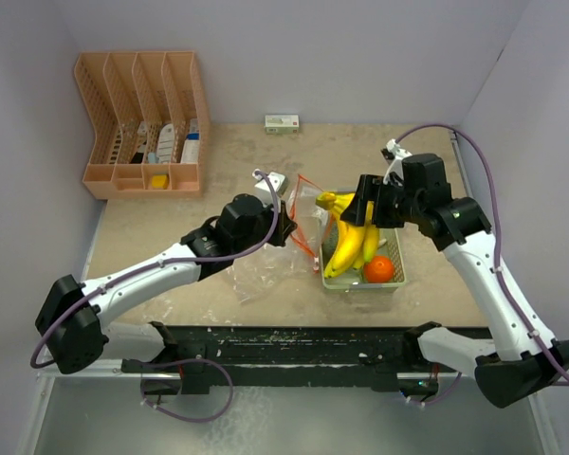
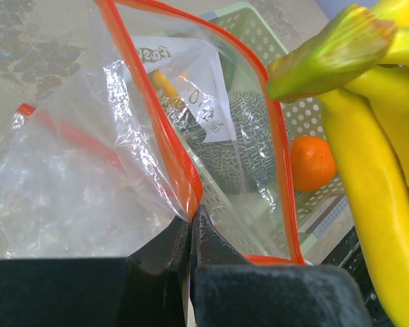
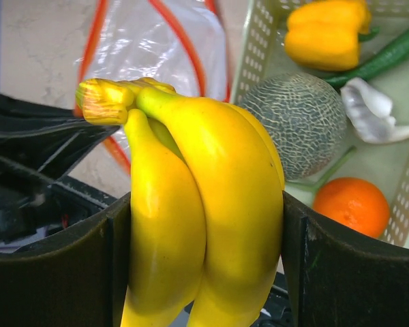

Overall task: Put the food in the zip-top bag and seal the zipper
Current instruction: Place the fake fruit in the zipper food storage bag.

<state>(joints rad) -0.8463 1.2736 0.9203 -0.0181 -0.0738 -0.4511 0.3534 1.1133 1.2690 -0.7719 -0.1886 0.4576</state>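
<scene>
I saw the zip-top bag as thin, crinkly clear film slumped on the table. Its zipper was a smooth red-orange strip looping a gaping mouth. The left gripper had its fingers pinched fully together on that strip, lifting the mouth.

The right gripper was clamped on the banana bunch, which was glossy and curved, stem end toward the bag, over the left edge of the basket.

The netted round melon, waxy bell pepper and orange fruit lay in that pale green slotted basket.

I read it as tight: the mouth rim was just beside the basket wall, the banana stem near the rim. The peach organiser stood well apart at the far left.
</scene>
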